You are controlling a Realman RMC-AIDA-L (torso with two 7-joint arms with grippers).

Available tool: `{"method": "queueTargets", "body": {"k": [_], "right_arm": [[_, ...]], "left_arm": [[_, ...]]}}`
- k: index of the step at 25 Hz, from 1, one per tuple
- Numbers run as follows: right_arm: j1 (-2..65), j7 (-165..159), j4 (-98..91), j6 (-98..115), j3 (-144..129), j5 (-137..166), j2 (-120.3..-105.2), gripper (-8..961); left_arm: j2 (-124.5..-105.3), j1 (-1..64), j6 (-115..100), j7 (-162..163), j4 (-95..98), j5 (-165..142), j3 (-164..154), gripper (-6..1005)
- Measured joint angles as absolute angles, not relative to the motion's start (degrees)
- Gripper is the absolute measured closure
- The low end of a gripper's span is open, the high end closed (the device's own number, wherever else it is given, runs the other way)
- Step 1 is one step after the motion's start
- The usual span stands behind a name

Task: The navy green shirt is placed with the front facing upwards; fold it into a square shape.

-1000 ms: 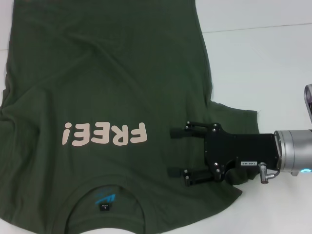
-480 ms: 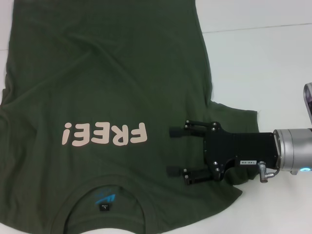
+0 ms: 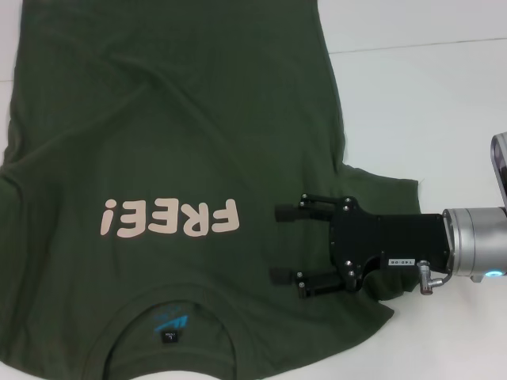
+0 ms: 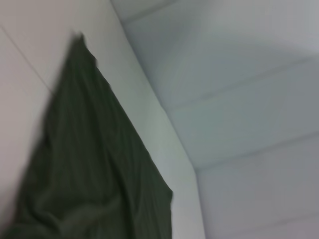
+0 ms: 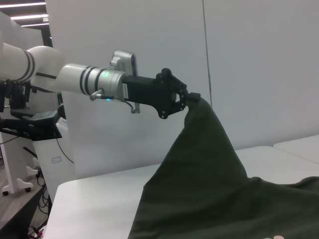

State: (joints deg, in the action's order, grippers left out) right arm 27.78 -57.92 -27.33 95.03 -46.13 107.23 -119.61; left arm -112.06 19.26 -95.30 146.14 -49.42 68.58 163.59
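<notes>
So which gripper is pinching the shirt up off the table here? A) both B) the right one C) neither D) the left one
D: in the right wrist view, the left gripper holds a corner of the navy green shirt aloft; the right gripper lies open over it.

I'm looking at a white table with a seam line running across it. In the right wrist view, a pale wall is standing behind, ceiling light strips are glowing, and cables are trailing on the floor.
</notes>
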Motion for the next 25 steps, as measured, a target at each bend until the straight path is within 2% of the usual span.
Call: {"method": "queueTargets", "body": {"k": [6, 11, 25], "right_arm": [[27.77, -57.92, -27.21, 95.01, -46.31, 107.23, -119.62, 25], [27.51, -57.92, -27.06, 95.08, -46.16, 107.24, -119.62, 25], [27.40, -57.92, -26.96, 94.94, -46.11, 107.42, -119.66, 26]], "left_arm": [[-113.25, 22.32, -88.70, 143.49, -42.80, 67.64, 155.80, 992], [-113.27, 24.61, -86.04, 140.83, -36.29, 67.36, 152.24, 991], [-115.63, 25.82, -85.16, 140.33, -32.39, 67.27, 147.48, 986]]}}
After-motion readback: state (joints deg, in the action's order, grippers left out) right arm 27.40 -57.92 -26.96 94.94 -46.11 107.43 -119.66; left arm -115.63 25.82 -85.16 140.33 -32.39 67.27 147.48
